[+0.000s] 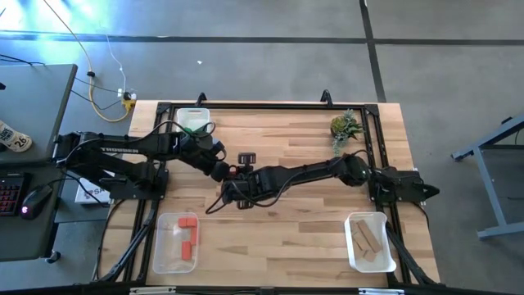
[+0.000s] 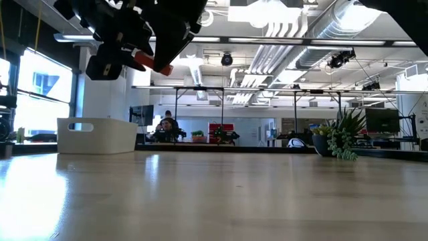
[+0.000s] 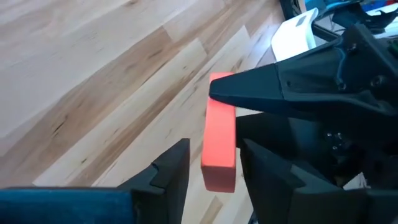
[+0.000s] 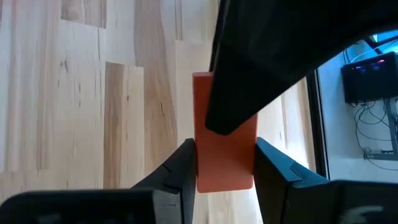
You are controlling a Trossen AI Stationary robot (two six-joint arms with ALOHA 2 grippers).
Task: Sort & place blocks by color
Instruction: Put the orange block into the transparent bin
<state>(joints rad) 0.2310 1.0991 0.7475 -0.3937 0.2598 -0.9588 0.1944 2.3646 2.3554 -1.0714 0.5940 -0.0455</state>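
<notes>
Red-orange block (image 4: pixel 224 155) between both end effectors, visible in wrist and low views.

Bright overhead light — tabletop (image 2: pixel 221 194) glare (arms silhouetted).

Open-plan lab: exposed ceiling ducts (image 2: pixel 334 27)

Both grippers, left gripper (image 1: pixel 223 170) and right gripper (image 1: pixel 233 172), meet above mid-counter (image 1: pixel 303 221) around one block (image 3: pixel 219 137); trays (image 1: pixel 176 243) sit at the near corners.
</notes>
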